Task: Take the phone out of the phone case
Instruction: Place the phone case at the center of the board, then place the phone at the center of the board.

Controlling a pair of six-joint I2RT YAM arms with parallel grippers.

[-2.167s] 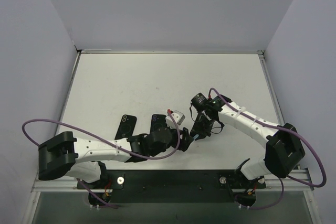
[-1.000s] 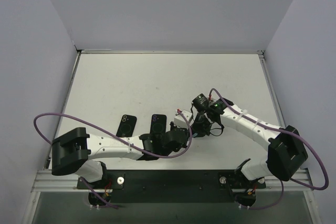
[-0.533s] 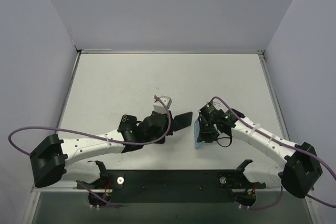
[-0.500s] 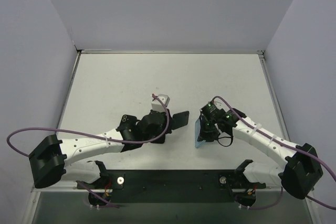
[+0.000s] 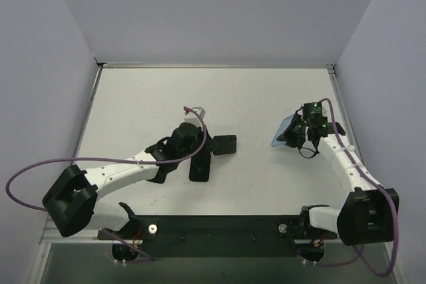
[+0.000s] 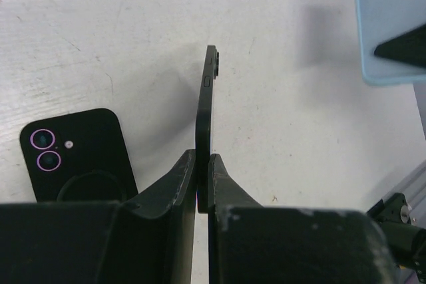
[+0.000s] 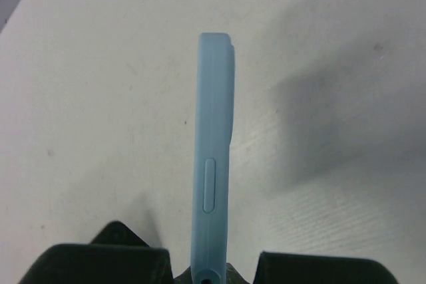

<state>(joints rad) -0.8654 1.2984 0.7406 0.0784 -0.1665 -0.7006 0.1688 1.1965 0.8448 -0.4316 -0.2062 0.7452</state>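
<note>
The phone [image 5: 223, 144] is out of its cover. It is a black slab held above the middle of the worktop [image 5: 166, 94], a little toward the near edge, with its broad face turned up. The left fingers [image 6: 174, 187] pinch one end of it, one on each flat face. From the left wrist it shows edge-on and thin, with a small side button toward its far end.

The phone case [image 5: 284, 131] is well apart from it, over toward the right edge of the worktop. It is a single light blue shell, lifted off the surface, and its shadow falls on the white top beside it. The right fingers [image 7: 100, 261] are clamped on its near end, one on each side. From the right wrist it stands edge-on, with a raised oblong button cover on its side wall.

A second black phone [image 5: 200, 165] lies flat on the worktop just on the near side of the held one. Its back faces up, showing two lenses ringed in purple, a small dot beside them and a faint circle lower down.

That makes one blue case and two black phones plain to see. A dark shape [image 5: 156, 174] pokes out from under the left forearm, toward the near left, and I cannot tell what it is. I cannot make out any lettering on the phones or the case.
</note>
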